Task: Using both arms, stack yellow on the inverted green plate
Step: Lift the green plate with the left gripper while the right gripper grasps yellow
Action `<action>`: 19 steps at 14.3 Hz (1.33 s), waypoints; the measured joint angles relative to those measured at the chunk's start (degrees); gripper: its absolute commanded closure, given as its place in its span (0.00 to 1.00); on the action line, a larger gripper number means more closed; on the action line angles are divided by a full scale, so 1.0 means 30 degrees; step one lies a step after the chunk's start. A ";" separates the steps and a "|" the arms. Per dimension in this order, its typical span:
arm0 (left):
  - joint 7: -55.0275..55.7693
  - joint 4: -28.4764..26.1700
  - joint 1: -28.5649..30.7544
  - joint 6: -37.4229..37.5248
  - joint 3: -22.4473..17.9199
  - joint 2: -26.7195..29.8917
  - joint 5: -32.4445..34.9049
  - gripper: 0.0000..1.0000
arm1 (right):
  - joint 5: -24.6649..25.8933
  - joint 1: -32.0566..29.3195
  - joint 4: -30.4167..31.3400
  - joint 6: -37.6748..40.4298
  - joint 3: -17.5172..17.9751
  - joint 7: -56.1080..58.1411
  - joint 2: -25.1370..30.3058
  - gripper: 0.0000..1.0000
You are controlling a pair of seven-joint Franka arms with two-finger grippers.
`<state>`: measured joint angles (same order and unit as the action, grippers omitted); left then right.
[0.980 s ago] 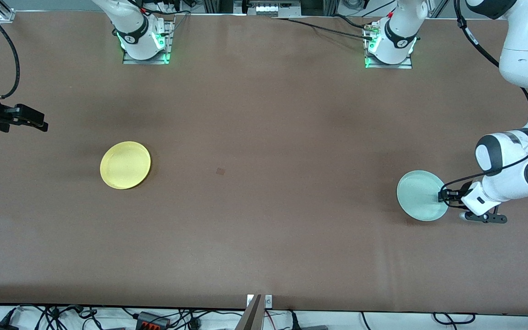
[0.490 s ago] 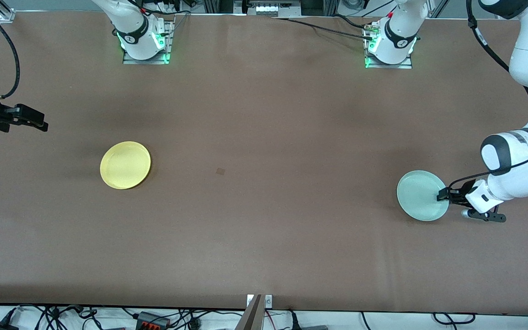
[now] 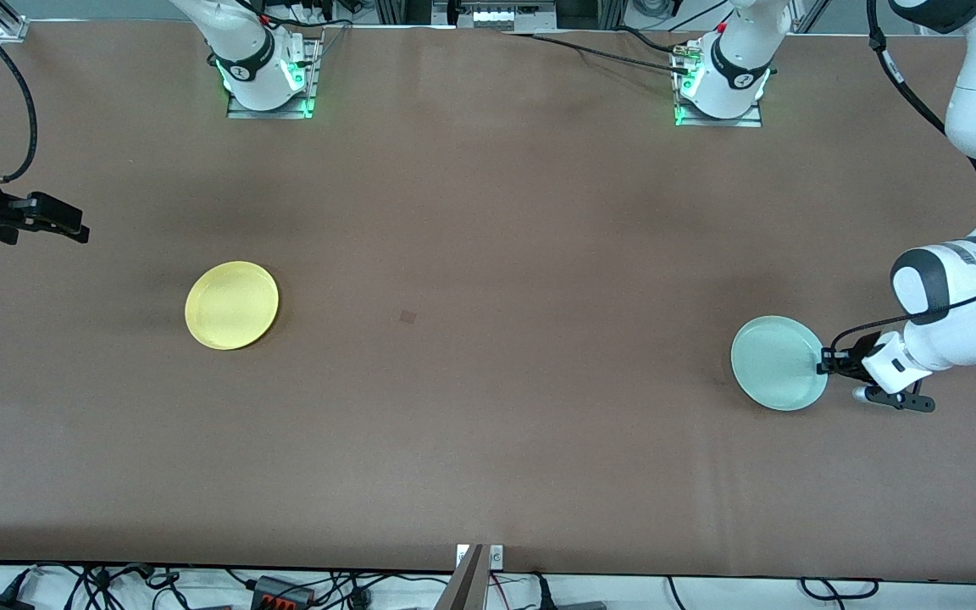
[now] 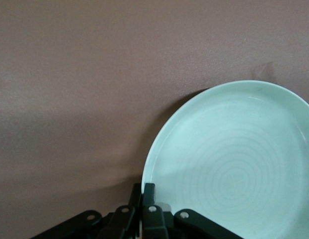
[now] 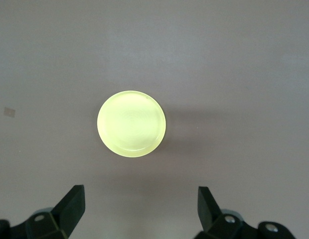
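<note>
Your left gripper [image 3: 823, 363] has its jaws clamped on the rim of the green plate [image 3: 777, 363], which sits rim-up on the worktop [image 3: 488, 212] at the left arm's end. Your right gripper [image 5: 140, 211] waits high, jaws wide and empty, over the worktop at the right arm's end, near the yellow plate [image 3: 232, 305], which lies rim-up there.

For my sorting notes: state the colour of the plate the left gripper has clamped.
Pale mint green; the green plate shows best in the left wrist view.

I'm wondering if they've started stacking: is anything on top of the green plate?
Nothing lies in the green plate; its hollow is bare. The left end effector pinches its rim. The yellow plate sits apart, toward the right arm's end. What's underneath is hidden.
</note>
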<state>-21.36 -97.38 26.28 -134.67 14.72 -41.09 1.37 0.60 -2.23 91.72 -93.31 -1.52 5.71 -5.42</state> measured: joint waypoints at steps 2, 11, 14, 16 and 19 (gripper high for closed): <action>-0.0004 0.0127 -0.0004 -0.0019 0.0099 0.0106 -0.0001 0.99 | 0.0000 0.0001 0.0004 0.0020 0.0000 0.0000 -0.0012 0.01; 0.1780 0.2023 -0.0967 0.6177 0.0847 0.3749 0.0966 0.99 | 0.0001 -0.0006 0.0285 0.0045 0.0016 0.0000 -0.1578 0.01; 0.5065 0.3067 -0.2755 0.8798 0.0894 0.4416 0.2975 0.99 | 0.0003 -0.0054 0.0381 0.0049 -0.0014 -0.0001 -0.2467 0.10; 0.7473 0.3653 -0.4293 1.0168 0.0923 0.4531 0.4507 0.99 | 0.0004 -0.0158 0.0520 -0.0001 -0.0026 -0.0001 -0.3417 0.26; 1.2021 0.4153 -0.7218 1.2461 0.0980 0.4537 0.7390 0.99 | 0.0004 -0.0458 0.0587 -0.0118 -0.0040 -0.0001 -0.5268 0.37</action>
<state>14.70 -84.92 4.63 -97.29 17.66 -27.48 23.54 0.61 -3.60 93.48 -93.67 -1.64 5.71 -21.23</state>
